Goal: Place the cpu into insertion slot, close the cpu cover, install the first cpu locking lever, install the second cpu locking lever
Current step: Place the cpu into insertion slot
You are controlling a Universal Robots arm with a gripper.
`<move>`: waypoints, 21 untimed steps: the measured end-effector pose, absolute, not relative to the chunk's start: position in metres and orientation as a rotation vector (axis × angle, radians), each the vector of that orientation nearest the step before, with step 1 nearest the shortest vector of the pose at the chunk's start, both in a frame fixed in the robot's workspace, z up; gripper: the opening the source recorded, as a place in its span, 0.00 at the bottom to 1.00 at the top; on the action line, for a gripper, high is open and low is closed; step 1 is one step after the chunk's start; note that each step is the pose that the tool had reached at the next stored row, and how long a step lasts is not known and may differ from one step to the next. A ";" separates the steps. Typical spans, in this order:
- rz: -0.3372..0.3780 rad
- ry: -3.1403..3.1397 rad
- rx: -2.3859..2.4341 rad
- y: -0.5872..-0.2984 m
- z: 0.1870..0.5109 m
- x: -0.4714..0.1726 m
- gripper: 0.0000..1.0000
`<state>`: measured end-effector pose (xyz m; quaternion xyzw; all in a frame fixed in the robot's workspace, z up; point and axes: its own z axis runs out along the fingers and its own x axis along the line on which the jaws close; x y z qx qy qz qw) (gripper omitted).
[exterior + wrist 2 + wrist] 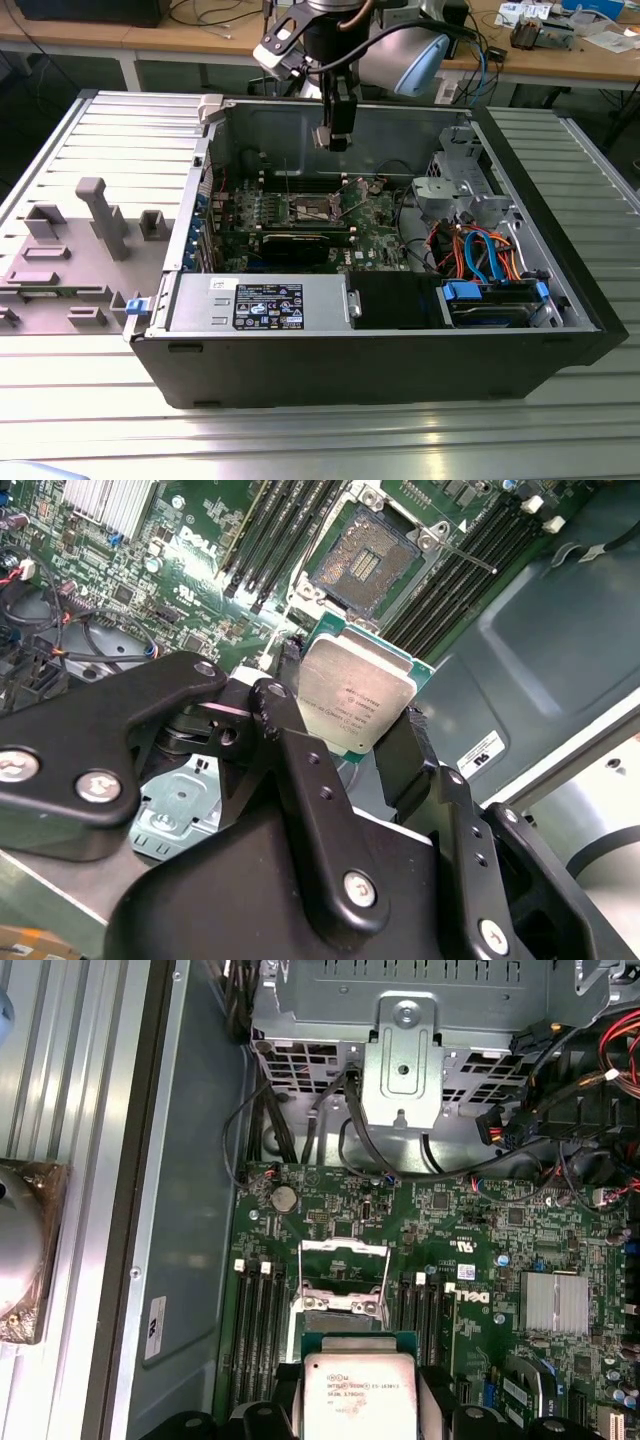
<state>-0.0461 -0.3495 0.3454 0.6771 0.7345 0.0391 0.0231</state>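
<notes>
Open computer case (350,370) is seen lying on its side on a slatted metal table (300,440), with a grey moulded fixture (100,215) beside it at the exterior view's left. The arm is brought in from above; the gripper (335,135) is hung over the green circuit board (375,215), clear of it and not touching. In both wrist views the gripper (350,715) (358,1405) is noted pinching the cpu (355,690) (358,1395): a black finger (275,705) is pressed to one edge of the chip and a second to the opposite edge, with the silver-grey top turned toward the cameras and the green rim showing round it. The cpu is held in the air above the board, near the insertion slot (365,560) (330,1310) but not seated in it. The slot (312,208) is found uncovered, its dark centre exposed within the silvery rim. The cpu cover (343,1247) is observed swung up off the slot, the board being visible through its square window. A thin metal rod (455,550) is seen running across the board just beside the slot. Long memory slots (270,540) (255,1330) are ranged on both sides of the socket. A finned heat sink (553,1303) is noted farther along the board, and a grey metal drive cage (400,1050) beyond the board's edge.
</notes>
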 end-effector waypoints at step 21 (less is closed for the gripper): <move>0.120 2.263 2.108 -0.350 0.336 -0.046 0.55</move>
